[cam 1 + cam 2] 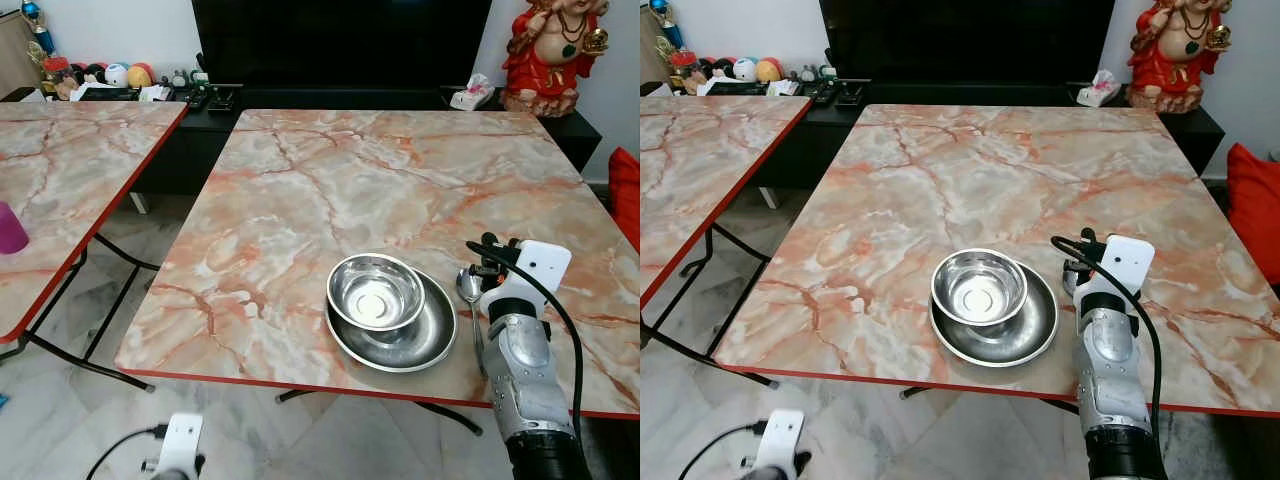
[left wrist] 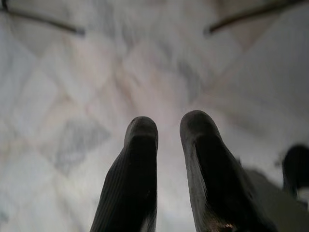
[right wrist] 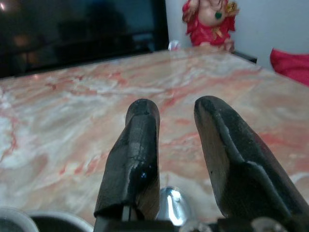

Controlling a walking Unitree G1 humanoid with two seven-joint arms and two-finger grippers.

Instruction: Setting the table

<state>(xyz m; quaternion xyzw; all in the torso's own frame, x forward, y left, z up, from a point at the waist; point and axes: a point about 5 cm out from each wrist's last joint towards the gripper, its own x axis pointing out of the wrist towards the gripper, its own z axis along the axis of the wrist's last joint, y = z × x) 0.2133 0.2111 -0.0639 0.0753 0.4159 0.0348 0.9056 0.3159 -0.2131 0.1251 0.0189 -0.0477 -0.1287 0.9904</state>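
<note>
A steel bowl (image 1: 375, 290) sits in a shallow steel plate (image 1: 428, 345) near the front edge of the marble table (image 1: 330, 170). A steel spoon (image 1: 468, 286) lies just right of the plate, its handle pointing toward me. My right gripper (image 3: 176, 108) hovers low over the spoon, open, with the spoon's bowl (image 3: 171, 205) showing beneath its fingers and nothing held between them. My left gripper (image 2: 169, 125) hangs idle below the table's front edge over the tiled floor, fingers slightly apart.
A second marble table (image 1: 60, 170) stands to the left with a pink cup (image 1: 10, 228) on it. Behind are a dark TV cabinet (image 1: 200, 140) and a red statue (image 1: 550, 50). A red cushion (image 1: 625, 190) is at the right.
</note>
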